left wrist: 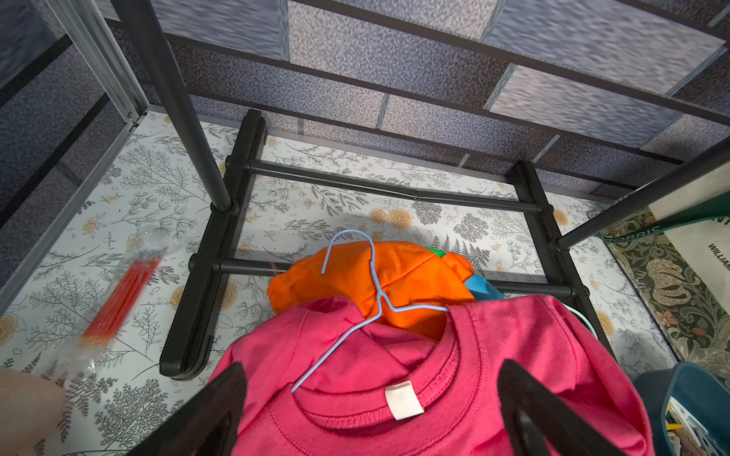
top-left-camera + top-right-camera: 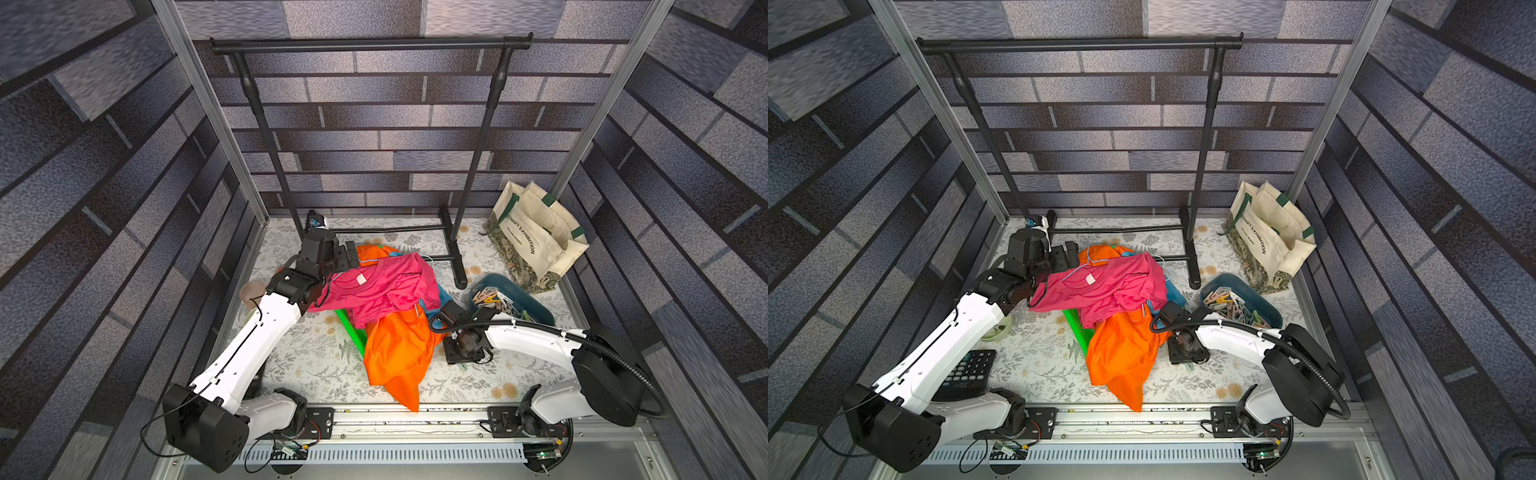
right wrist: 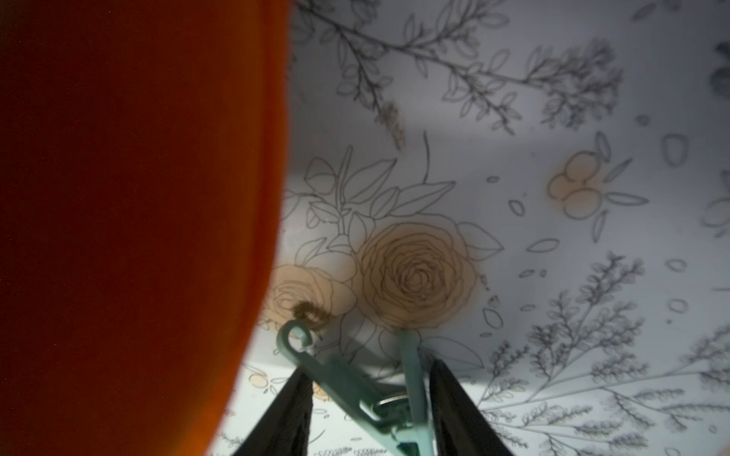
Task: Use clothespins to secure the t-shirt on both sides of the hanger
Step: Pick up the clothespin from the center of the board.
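A pink t-shirt (image 2: 386, 286) (image 1: 434, 375) lies crumpled on the floral table on top of other garments. A pale blue wire hanger (image 1: 375, 276) runs in through its collar, the hook resting on orange cloth. My left gripper (image 1: 373, 398) hovers open well above the collar, one finger on each side of the white label. Beside an orange garment (image 2: 399, 353), my right gripper (image 3: 371, 406) points down close to the table, closing on a mint green clothespin (image 3: 355, 387). More clothespins (image 2: 496, 301) fill a dark blue bin (image 2: 536, 309) to the right.
A black clothes rack (image 2: 370, 43) stands at the back, its feet (image 1: 205, 300) near the garments. A tote bag (image 2: 536, 237) leans in the back right corner. A green hanger (image 2: 351, 328) lies under the clothes. A calculator (image 2: 971, 370), a bowl (image 2: 998, 330) and a pack of orange sticks (image 1: 122, 292) are on the left.
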